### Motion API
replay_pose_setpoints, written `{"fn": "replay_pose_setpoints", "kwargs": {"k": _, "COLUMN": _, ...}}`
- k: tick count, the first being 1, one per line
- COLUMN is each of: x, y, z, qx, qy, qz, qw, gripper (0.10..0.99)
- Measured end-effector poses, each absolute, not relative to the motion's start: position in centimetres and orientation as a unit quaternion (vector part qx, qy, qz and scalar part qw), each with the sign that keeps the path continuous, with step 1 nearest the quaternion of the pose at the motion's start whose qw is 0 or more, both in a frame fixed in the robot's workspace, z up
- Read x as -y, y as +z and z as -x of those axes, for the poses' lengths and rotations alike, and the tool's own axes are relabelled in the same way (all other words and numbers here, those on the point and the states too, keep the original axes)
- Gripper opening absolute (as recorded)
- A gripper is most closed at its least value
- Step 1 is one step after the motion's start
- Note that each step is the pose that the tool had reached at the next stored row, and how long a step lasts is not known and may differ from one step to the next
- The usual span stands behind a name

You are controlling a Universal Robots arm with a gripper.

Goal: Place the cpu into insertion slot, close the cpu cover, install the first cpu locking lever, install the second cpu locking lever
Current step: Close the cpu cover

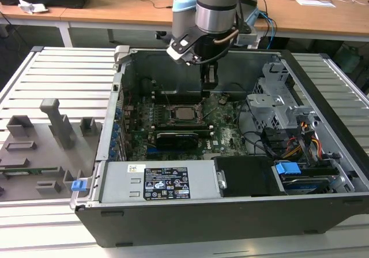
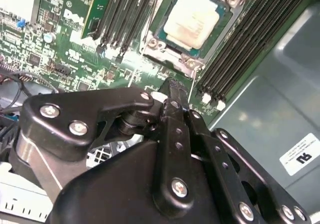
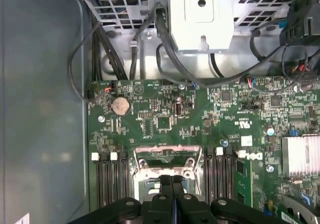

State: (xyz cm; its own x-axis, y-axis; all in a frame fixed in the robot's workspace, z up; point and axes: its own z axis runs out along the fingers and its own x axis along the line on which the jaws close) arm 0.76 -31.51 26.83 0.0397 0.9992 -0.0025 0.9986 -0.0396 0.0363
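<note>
cpu (image 2: 192, 16) | seated in socket (image 2: 170, 58), just beyond gripper (image 2: 172, 86) tips | gripper jaws pressed together

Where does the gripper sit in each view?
Exterior view: gripper inside the case, close by the cpu.
Second wrist view: gripper, shut, short of the cpu.
First wrist view: gripper between the memory slots' two banks.
Shared landmark: the memory slots.
</note>
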Motion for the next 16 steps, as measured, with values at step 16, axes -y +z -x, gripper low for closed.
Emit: {"fn": "replay_pose_setpoints", "kwargs": {"k": 16, "x": 31.6, "y": 26.8, "z": -4.3, "qx": -0.694, "qy": 0.009, "qz": -0.72, "qw": 0.012, "gripper": 0.106}}
